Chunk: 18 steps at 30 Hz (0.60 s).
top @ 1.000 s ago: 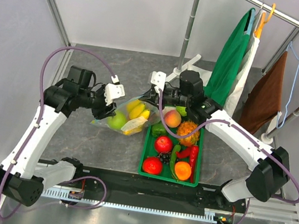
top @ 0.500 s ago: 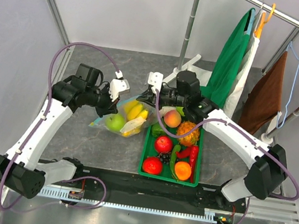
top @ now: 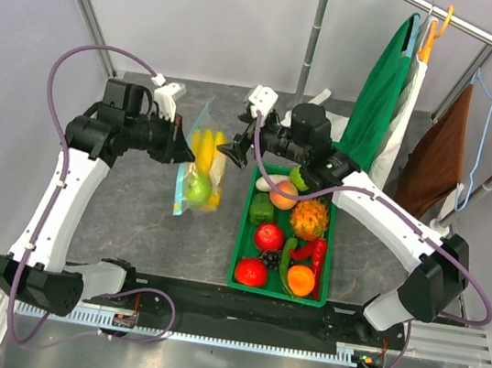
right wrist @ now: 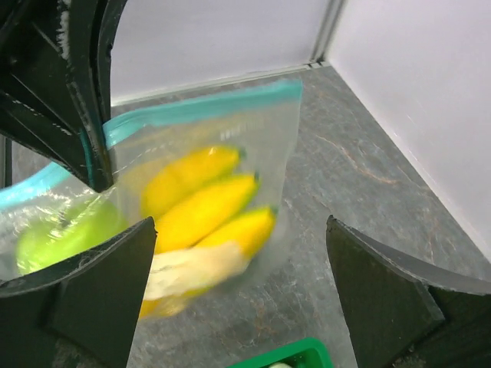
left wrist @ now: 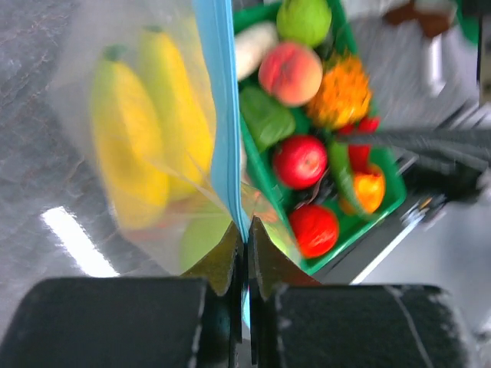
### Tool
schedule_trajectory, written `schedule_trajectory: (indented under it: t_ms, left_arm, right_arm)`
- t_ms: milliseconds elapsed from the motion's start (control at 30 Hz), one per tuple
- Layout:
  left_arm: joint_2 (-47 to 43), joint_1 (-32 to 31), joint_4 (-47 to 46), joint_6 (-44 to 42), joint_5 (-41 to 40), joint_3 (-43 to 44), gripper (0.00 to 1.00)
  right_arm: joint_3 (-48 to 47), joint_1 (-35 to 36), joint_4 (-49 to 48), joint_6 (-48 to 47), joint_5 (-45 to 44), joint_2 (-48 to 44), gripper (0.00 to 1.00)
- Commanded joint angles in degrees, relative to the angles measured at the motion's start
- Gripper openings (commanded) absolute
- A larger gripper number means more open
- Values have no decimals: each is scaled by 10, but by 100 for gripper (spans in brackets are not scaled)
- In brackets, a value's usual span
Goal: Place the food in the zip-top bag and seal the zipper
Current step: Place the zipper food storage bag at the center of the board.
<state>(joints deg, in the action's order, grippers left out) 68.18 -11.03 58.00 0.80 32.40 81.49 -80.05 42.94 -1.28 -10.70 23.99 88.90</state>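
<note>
Left end effector (left wrist: 245, 230): clamped on the zipper (left wrist: 222, 115), zip-top bag (top: 199, 166) hanging at 10 o'clock of the crate (top: 240, 239).
Right end effector (top: 233, 150): wide open, facing the bag.
Tip: I'd pinch the strip's free end, pull taut, then slide.

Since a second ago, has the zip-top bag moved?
Yes. The zip-top bag has been lifted a little and hangs from the left gripper.

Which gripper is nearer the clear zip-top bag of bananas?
Left. The left gripper is shut on the light-blue zipper strip of the clear zip-top bag; the right gripper is open, close beside it.
</note>
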Motion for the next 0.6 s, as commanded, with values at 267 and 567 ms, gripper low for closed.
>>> schedule_trajectory:
  t_ms: [267,567]
  left_arm:
    - [51,45,-385,478,-58,-16,2]
    - [179,108,-520,695,-10,-74,2]
  right_arm:
    - [-107,-19,74,96,-74,-29,98]
    - [-98,-44,82,101,-77,-39,98]
